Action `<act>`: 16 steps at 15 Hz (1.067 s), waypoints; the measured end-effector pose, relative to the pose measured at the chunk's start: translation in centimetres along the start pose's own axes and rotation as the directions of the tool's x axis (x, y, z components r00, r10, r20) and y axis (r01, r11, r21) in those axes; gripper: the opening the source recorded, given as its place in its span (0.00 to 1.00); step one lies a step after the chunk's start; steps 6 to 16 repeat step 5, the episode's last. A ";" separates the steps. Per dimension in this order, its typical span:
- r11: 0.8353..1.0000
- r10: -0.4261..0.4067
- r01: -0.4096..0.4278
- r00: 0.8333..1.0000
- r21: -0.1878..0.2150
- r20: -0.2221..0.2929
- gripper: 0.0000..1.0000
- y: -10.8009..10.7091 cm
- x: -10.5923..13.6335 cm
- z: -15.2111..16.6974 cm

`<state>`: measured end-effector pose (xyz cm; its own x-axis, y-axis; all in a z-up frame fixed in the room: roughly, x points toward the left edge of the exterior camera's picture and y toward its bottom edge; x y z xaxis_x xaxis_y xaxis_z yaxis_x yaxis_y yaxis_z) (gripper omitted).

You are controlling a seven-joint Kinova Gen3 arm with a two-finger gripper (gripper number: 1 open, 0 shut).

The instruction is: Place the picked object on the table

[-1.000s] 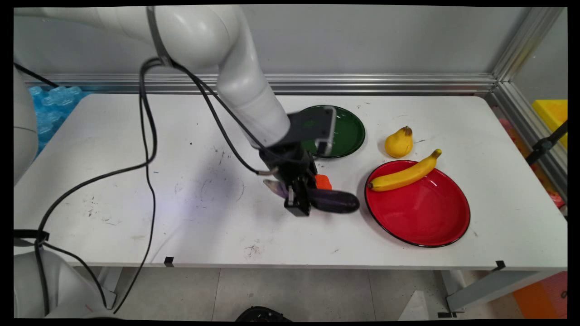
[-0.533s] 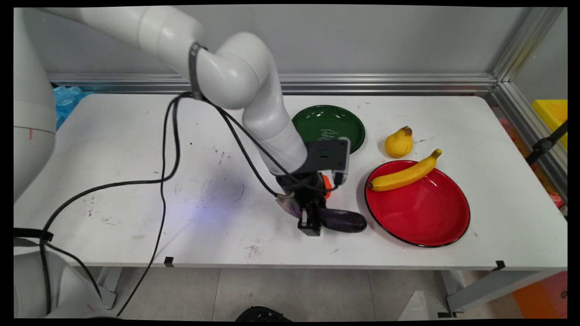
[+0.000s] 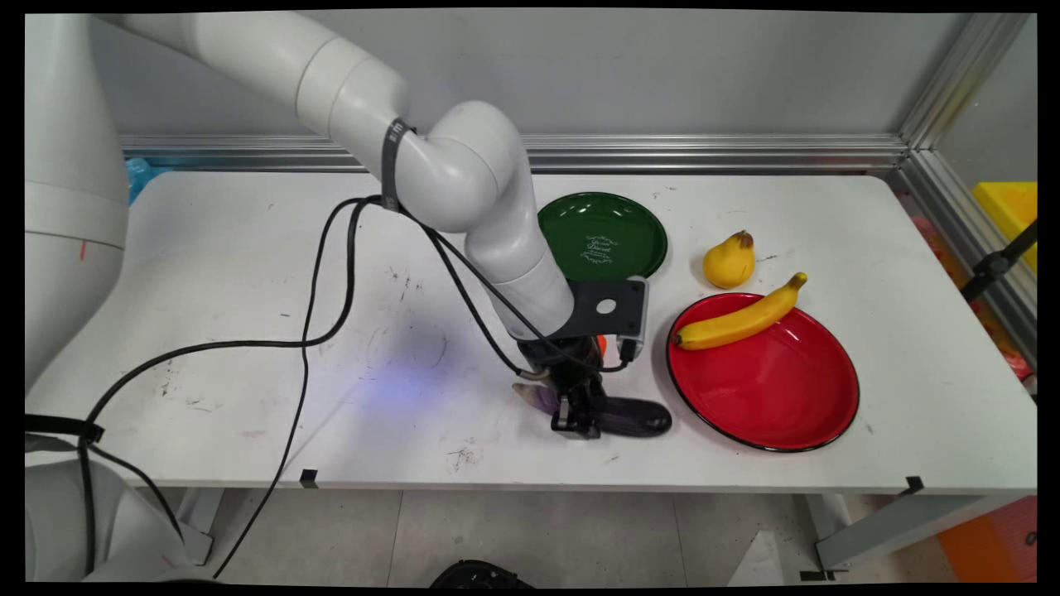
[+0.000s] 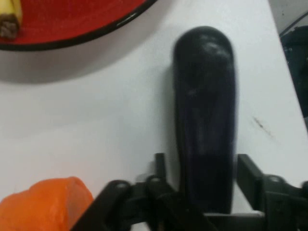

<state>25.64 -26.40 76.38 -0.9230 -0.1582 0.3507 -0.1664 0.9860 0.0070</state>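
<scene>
A dark purple eggplant (image 3: 638, 416) lies lengthwise on the white table near its front edge, just left of the red plate (image 3: 770, 397). My gripper (image 3: 580, 414) is down at the table and shut on the eggplant's stem half. In the hand view the eggplant (image 4: 204, 120) runs up from between the two fingers of the gripper (image 4: 202, 163), with one finger close on each side. An orange thing (image 4: 45, 204) sits beside the hand at the lower left; in the main view the orange thing (image 3: 602, 343) is mostly hidden behind the wrist.
A banana (image 3: 737, 319) rests across the far rim of the red plate (image 4: 72, 19). A yellow pear (image 3: 729, 261) stands behind it, and an empty green plate (image 3: 613, 236) lies further back. The table's front edge runs just below the eggplant.
The gripper has carried the eggplant toward the table's front edge and lower, down onto the table. The green plate, earlier half covered by the wrist, now shows fully.
</scene>
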 end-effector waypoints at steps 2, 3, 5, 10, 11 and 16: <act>1.000 0.008 -0.008 1.000 -0.002 -0.002 1.00 -0.1 0.0 0.3; 1.000 0.012 -0.012 1.000 -0.005 -0.004 1.00 -0.1 0.0 0.3; 1.000 0.024 -0.024 1.000 -0.011 -0.014 1.00 -0.1 0.1 -0.2; 1.000 0.024 -0.024 1.000 -0.011 -0.014 1.00 -0.1 0.1 -0.2; 1.000 0.024 -0.024 1.000 -0.011 -0.014 1.00 -0.1 0.1 -0.2; 1.000 0.024 -0.024 1.000 -0.011 -0.014 1.00 -0.1 0.1 -0.2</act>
